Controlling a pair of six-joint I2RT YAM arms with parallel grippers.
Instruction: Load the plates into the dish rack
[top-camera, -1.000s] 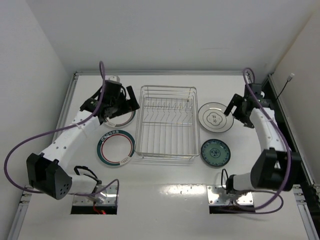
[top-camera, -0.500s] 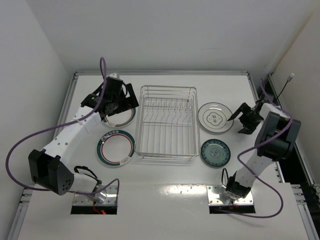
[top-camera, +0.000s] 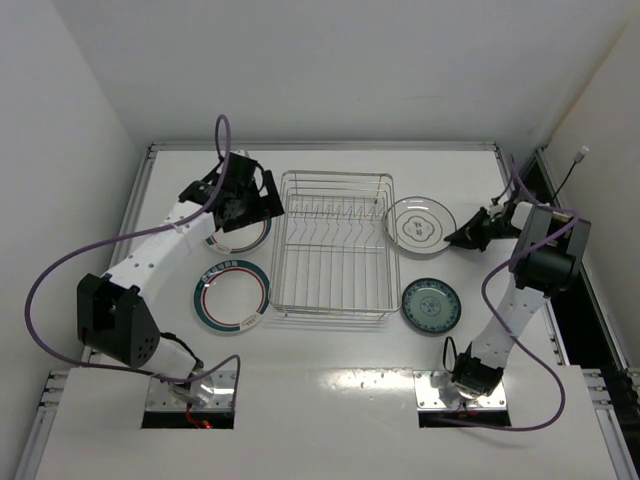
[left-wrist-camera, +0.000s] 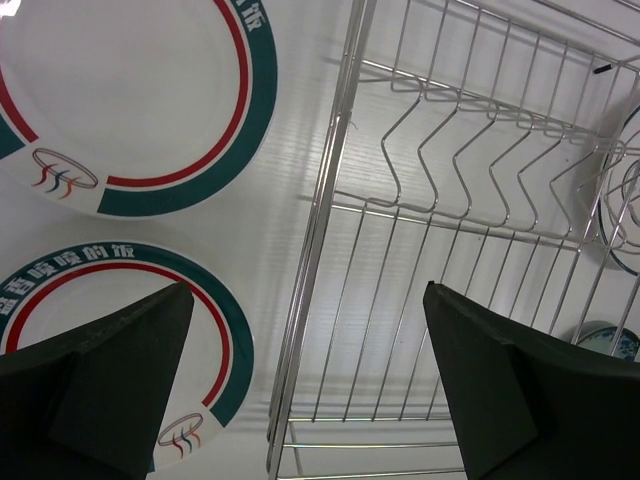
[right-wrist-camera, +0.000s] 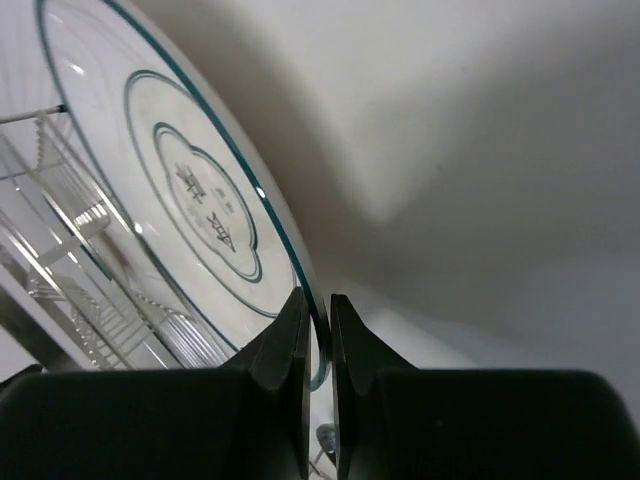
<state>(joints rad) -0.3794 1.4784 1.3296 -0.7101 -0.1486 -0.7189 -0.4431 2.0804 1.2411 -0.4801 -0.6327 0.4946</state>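
Early stage, by the look of it: wire rack (top-camera: 335, 245) at frame centre with no plates in it, all four left to load. Clamped by its rim in the right gripper (top-camera: 452, 238), a glossy white plate (top-camera: 420, 222) with thin green rings, at the rack's upper right corner. Flat on the table (top-camera: 330, 400): a small patterned teal plate (top-camera: 431, 305) lower right, a lower banded plate (top-camera: 232, 296) and an upper banded plate (top-camera: 248, 232) at left, both smooth, ringed red and green. Over the upper one, the left gripper (top-camera: 258, 205), jaws wide apart, gripping nothing. Shiny thin rods, zigzag prongs.
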